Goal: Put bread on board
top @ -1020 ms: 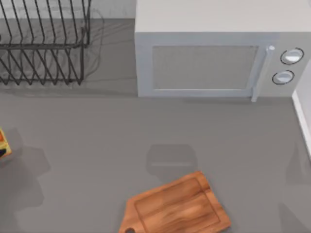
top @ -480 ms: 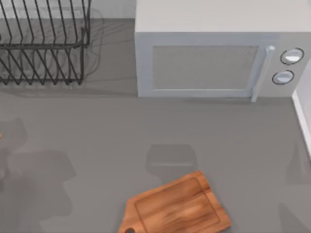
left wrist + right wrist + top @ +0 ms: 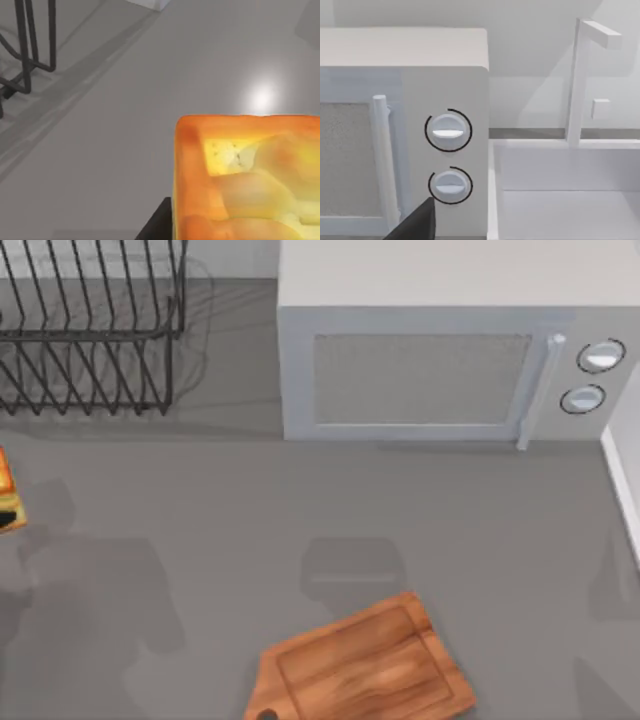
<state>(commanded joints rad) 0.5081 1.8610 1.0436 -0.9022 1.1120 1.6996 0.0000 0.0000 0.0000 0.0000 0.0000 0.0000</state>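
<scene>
Bread (image 3: 250, 175), the small squarish toasted slice with a golden-orange top, sits close under your left wrist camera, with a dark gripper finger (image 3: 157, 222) right against its edge. From above you can see the same slice (image 3: 5, 475) at the far left edge of the table, with a dark bit of the left gripper (image 3: 8, 518) just beneath it. You can take the left claw as pinching the bread, though the second finger is hidden behind the slice.

Your rectangular reddish-brown wooden cutting board (image 3: 365, 665), with its rim groove and short holed handle, lies tilted at the near edge of the grey table (image 3: 300, 510), well apart from the bread and bare on top.

At the back left you have a black wire dish rack (image 3: 90, 330), and beside it, across the back centre and right, a pale grey microwave (image 3: 440, 350) with two round dials.

Your right wrist camera faces those dials (image 3: 448, 131) and a white sink basin (image 3: 560, 200) beside the microwave. A dark finger tip of the right gripper (image 3: 417, 222) pokes in at the edge of that view; whether that claw is spread or pressed together cannot be told.
</scene>
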